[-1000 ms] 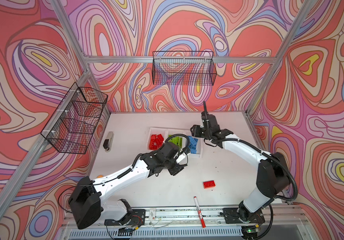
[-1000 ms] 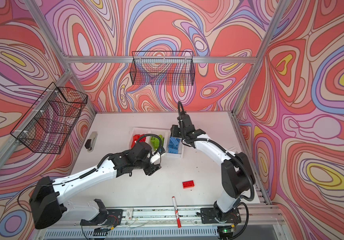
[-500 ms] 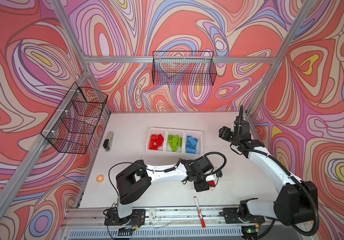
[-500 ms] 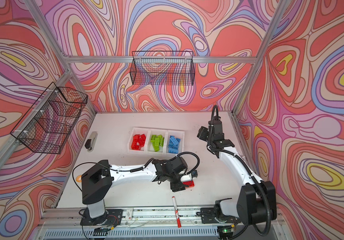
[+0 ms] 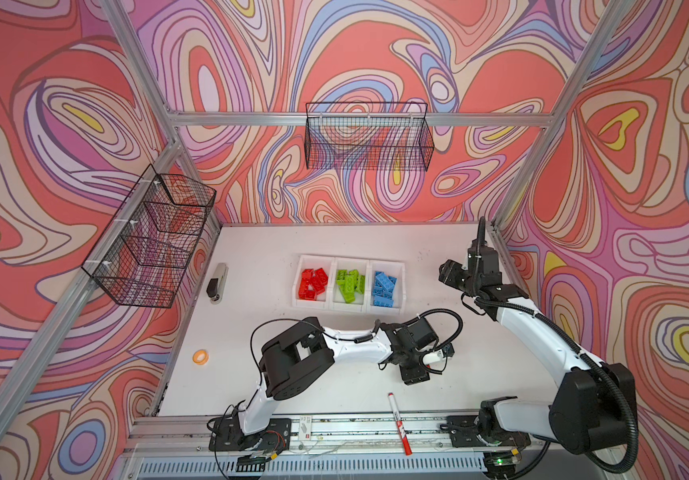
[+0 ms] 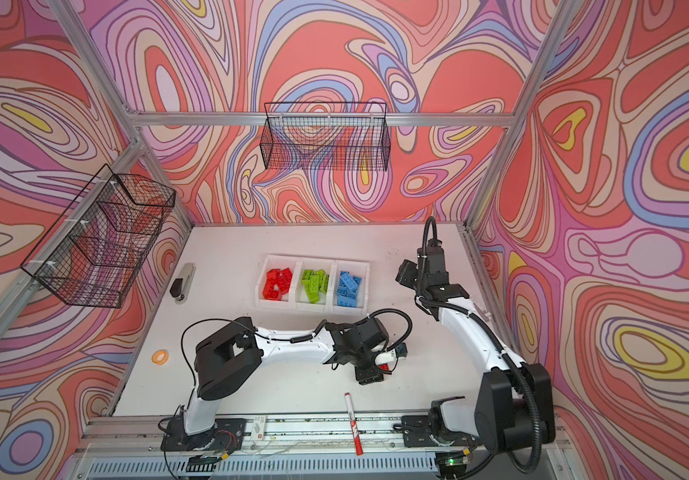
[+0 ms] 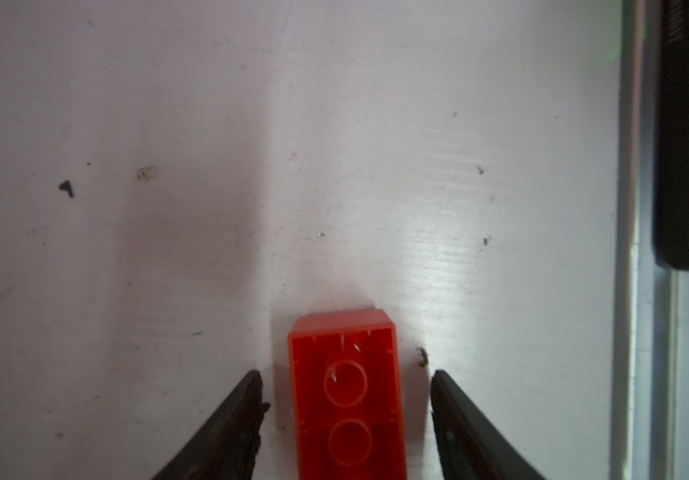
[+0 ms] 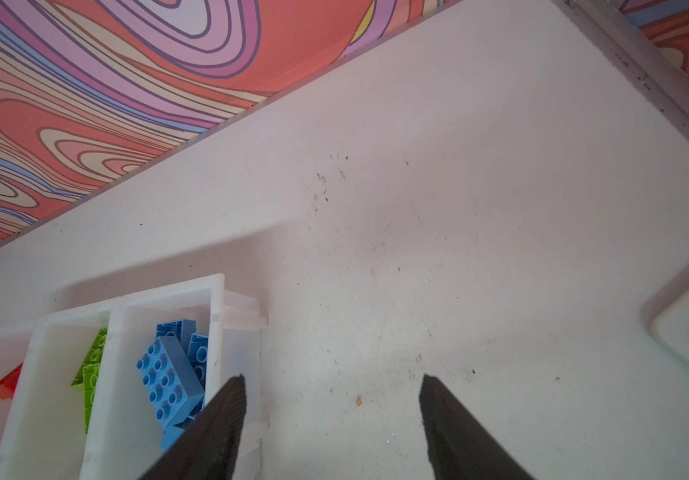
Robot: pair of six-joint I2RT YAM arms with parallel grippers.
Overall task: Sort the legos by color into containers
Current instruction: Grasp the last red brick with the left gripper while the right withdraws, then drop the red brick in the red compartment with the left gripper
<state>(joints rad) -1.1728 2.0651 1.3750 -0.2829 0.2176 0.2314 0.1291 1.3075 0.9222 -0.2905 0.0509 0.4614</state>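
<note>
Since the one loose red lego (image 7: 347, 415) lies underside-up on the tabletop (image 7: 168, 208), apart from the containers (image 5: 349, 306), I hold the left gripper (image 7: 346, 374) open astride it, the right gripper (image 8: 332, 378) open and empty.

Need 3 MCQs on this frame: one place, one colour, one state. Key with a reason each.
1. Where is the loose red brick?
A) on the table, between the left gripper fingers
B) in the green bin
C) beside the stapler

2. What colour fills the middle container?
A) red
B) lime green
C) light blue

3. The right gripper is:
A) shut on a blue brick
B) open and empty
C) shut on the marker

Key:
1 A: the left wrist view shows it between spread jaws, with a gap on each side.
2 B: both top views show only lime green in it.
3 B: its wrist view shows spread fingers with nothing between them.
</note>
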